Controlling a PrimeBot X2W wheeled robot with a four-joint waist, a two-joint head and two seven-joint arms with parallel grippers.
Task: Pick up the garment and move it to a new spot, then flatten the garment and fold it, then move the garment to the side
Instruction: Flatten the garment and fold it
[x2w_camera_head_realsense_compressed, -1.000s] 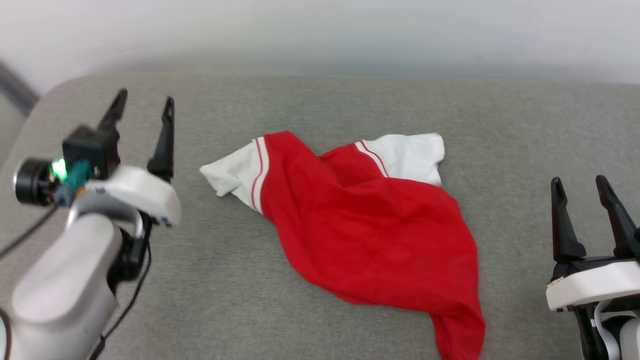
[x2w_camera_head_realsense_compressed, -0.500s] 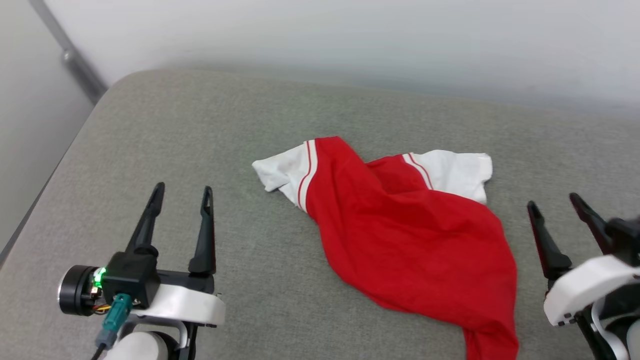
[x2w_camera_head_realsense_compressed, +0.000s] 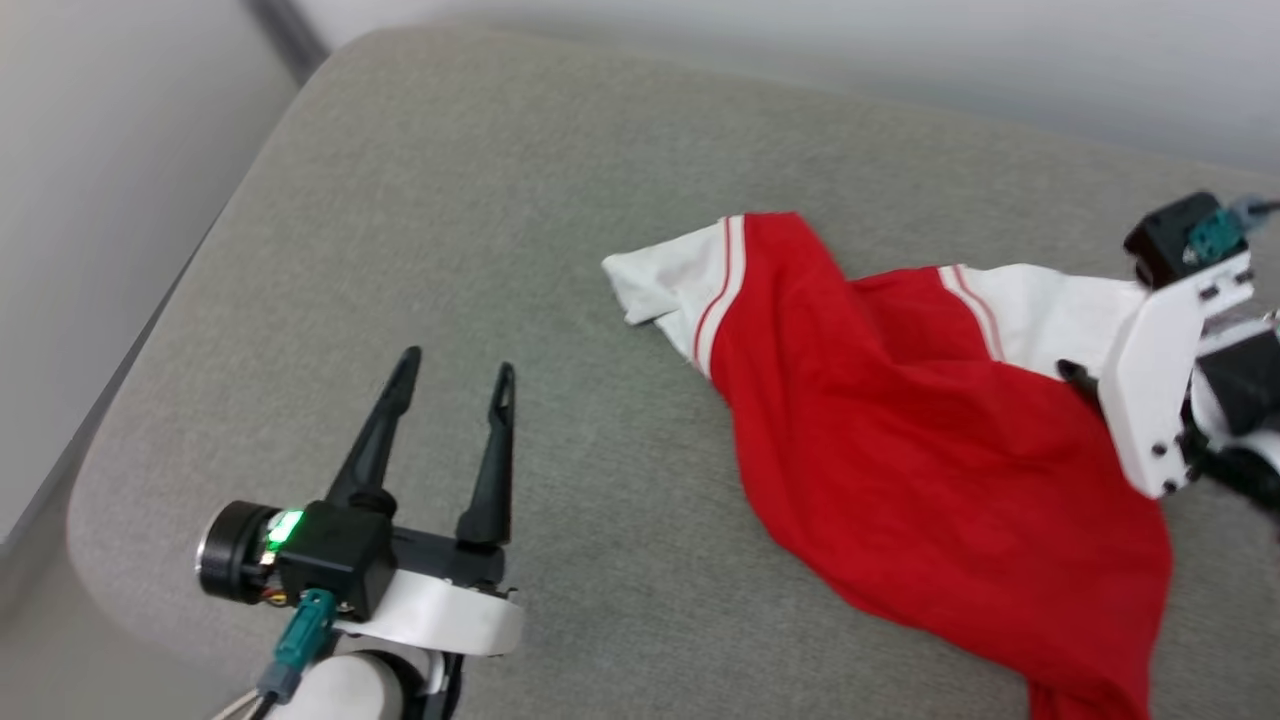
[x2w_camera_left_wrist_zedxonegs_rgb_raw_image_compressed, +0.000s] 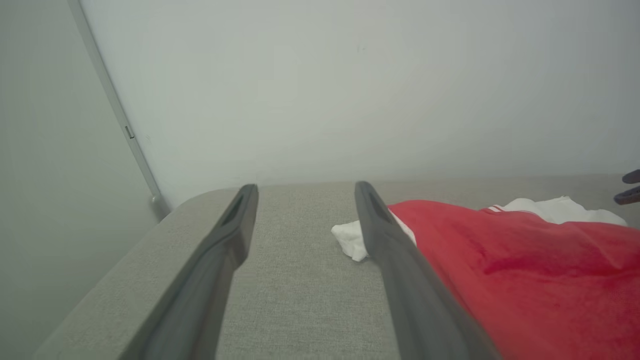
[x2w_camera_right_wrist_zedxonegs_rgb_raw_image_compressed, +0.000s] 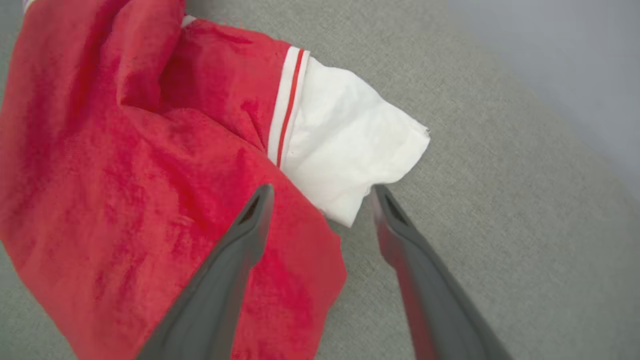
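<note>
The garment (x2w_camera_head_realsense_compressed: 930, 450), red with white striped-trim sleeves, lies crumpled on the grey cushion (x2w_camera_head_realsense_compressed: 450, 200). Its print is hidden. My left gripper (x2w_camera_head_realsense_compressed: 457, 365) stands open over bare cushion, left of the garment's left sleeve (x2w_camera_head_realsense_compressed: 670, 280). In the left wrist view that gripper (x2w_camera_left_wrist_zedxonegs_rgb_raw_image_compressed: 305, 187) has nothing between its fingers, and the garment (x2w_camera_left_wrist_zedxonegs_rgb_raw_image_compressed: 525, 270) lies to its right. My right gripper (x2w_camera_right_wrist_zedxonegs_rgb_raw_image_compressed: 322, 192) is open and points down at the garment (x2w_camera_right_wrist_zedxonegs_rgb_raw_image_compressed: 125, 165). Its tips straddle the lower edge of the right white sleeve (x2w_camera_right_wrist_zedxonegs_rgb_raw_image_compressed: 345, 145). I cannot tell whether they touch the cloth.
The cushion's rounded left edge (x2w_camera_head_realsense_compressed: 140, 400) drops off toward a pale floor and wall. A plain wall (x2w_camera_left_wrist_zedxonegs_rgb_raw_image_compressed: 350, 90) runs behind the cushion. My right wrist housing (x2w_camera_head_realsense_compressed: 1160, 390) covers part of the right sleeve. Bare cushion lies in front of and to the left of the garment.
The head camera has swung, shifting the whole picture. My left arm has shifted a little on the left. My right gripper has come down and tipped over toward the garment's right sleeve. The garment lies as before.
</note>
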